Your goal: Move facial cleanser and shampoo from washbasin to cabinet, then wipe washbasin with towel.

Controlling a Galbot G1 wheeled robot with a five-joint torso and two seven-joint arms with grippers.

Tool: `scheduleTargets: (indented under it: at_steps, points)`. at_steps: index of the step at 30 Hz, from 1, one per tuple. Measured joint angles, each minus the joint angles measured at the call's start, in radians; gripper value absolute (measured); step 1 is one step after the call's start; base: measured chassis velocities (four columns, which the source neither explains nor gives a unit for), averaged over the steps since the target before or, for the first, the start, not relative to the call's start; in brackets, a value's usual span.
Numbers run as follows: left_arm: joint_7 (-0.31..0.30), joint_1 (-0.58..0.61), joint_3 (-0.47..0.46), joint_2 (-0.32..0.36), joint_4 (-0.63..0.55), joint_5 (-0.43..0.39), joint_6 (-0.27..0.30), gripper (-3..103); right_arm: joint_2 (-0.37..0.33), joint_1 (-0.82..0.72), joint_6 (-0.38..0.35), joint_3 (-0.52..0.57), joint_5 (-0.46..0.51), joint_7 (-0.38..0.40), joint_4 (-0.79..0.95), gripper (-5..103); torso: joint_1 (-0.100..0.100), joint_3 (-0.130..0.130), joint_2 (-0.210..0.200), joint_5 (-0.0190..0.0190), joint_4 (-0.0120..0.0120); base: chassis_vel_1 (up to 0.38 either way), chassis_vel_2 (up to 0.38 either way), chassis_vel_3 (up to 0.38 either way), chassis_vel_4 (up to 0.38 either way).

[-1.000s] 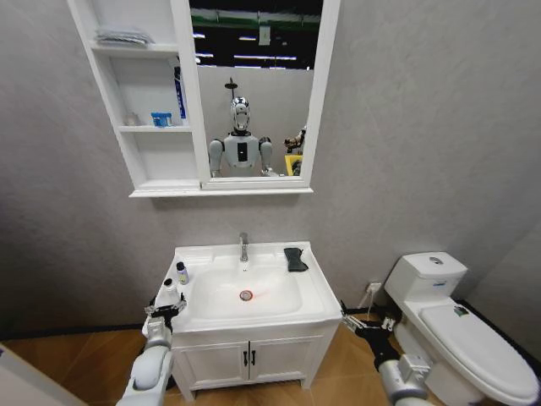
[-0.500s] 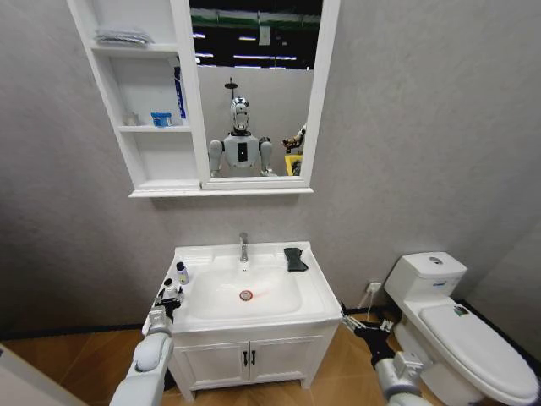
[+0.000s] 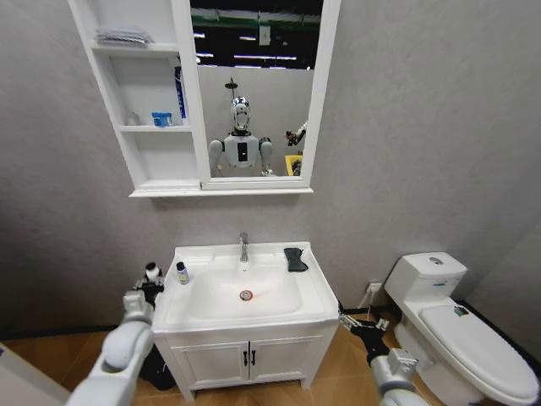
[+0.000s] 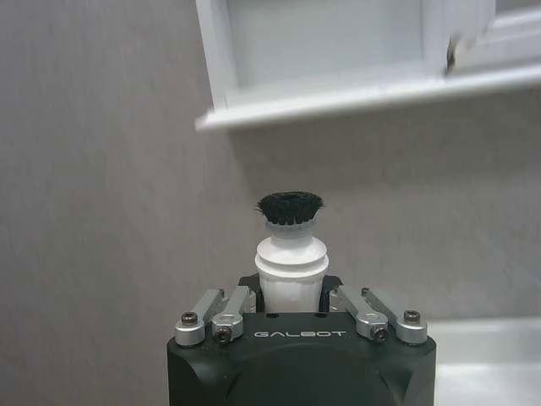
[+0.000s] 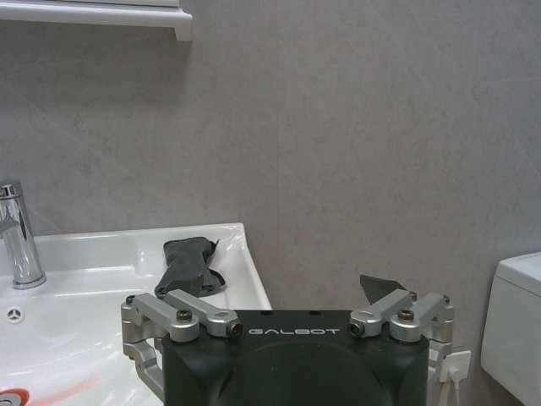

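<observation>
The left tool [image 3: 150, 279], raised beside the left edge of the white rectangular ceramic washbasin [image 3: 317, 288], grips a small white black-bristled brush [image 4: 291, 254] upright. The right tool [image 3: 348, 322] hangs low off the basin's right front corner, jaws spread and empty; a small black folded towel [image 3: 295, 259] lies on the rear right rim

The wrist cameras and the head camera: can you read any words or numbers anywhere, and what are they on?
"GALBOT": on the black housing of the left pincer, which grips a white black-bristled brush.
"GALBOT": on the black housing of the right pincer.
Blue tube and small blue box in the white wall cabinet: print too small to read.
</observation>
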Motion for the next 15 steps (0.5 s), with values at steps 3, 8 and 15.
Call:
scheduleTargets:
  at_steps: [3,8,15]
  points:
    - [-0.030,-0.101,0.010,0.128,-0.011,-0.109,0.048,32,0.006,0.000,0.008,-0.001,-0.008,-0.003,-0.020,100,0.000,0.000,0.000,0.0007,0.0000,0.000,0.000,0.000,0.000]
    - [-0.081,-0.349,0.120,0.249,0.049,-0.286,0.108,32,0.024,0.007,0.041,0.004,-0.038,-0.004,-0.073,100,0.000,0.000,0.000,0.0005,0.0004,0.000,0.000,0.000,0.000]
    - [-0.078,-0.894,0.498,0.206,0.352,-0.401,0.126,32,0.024,0.009,0.050,0.028,-0.039,-0.004,-0.076,100,0.000,0.000,0.000,-0.0011,-0.0001,0.000,0.000,0.000,0.000]
